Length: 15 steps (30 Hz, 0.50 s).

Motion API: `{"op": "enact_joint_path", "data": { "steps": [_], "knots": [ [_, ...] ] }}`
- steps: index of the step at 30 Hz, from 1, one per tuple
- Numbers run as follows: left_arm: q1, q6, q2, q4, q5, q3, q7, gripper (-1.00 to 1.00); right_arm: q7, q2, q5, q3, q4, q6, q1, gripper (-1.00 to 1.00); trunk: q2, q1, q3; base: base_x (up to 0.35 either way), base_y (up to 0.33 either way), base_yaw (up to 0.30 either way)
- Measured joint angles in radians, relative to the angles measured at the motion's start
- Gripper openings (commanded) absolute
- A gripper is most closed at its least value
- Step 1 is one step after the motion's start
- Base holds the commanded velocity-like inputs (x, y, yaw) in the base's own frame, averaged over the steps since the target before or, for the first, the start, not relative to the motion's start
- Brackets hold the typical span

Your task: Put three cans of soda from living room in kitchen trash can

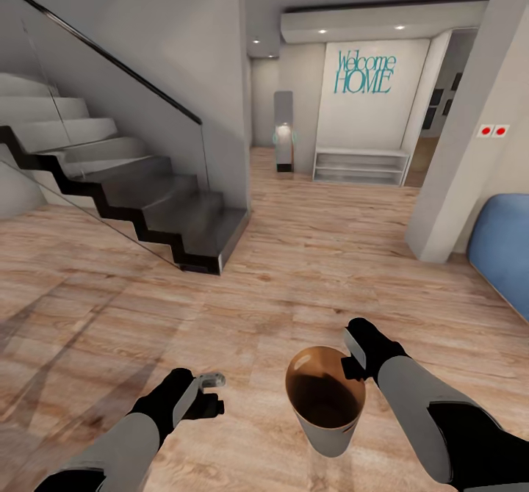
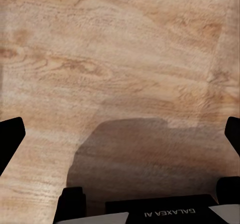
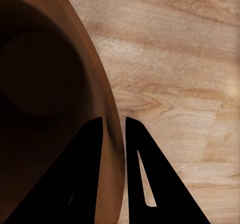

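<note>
Tash can (image 1: 325,404) rim pinched by right gripper (image 3: 114,129), above wood floor (image 1: 308,257)

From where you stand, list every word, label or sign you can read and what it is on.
"Welcome HOME", teal lettering on the white far wall.
"GALAXEA AI", white print on the left gripper's body, upside down in the left wrist view.
Two red squares on the pillar: no text readable.
The bin, pinched at its rim by the right gripper, carries no label.
</note>
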Motion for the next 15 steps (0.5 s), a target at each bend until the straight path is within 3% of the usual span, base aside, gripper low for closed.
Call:
{"op": "enact_joint_path", "data": {
  "steps": [5, 15],
  "knots": [
    [0.0, -0.001, 0.0, 0.0, 0.0, 0.001, -0.001, 1.0, 0.003, -0.002, -0.004, -0.002, 0.0, -0.001, 0.0, -1.0, 0.014, -0.008, 0.006, 0.0, 0.0, -0.097],
    [0.0, -0.015, 0.001, -0.004, 0.0, -0.001, -0.008, 1.0, 0.009, -0.002, -0.001, -0.001, 0.0, 0.0, 0.001, -1.0, 0.014, -0.008, 0.006, 0.0, 0.0, -0.249]
  ]
}}
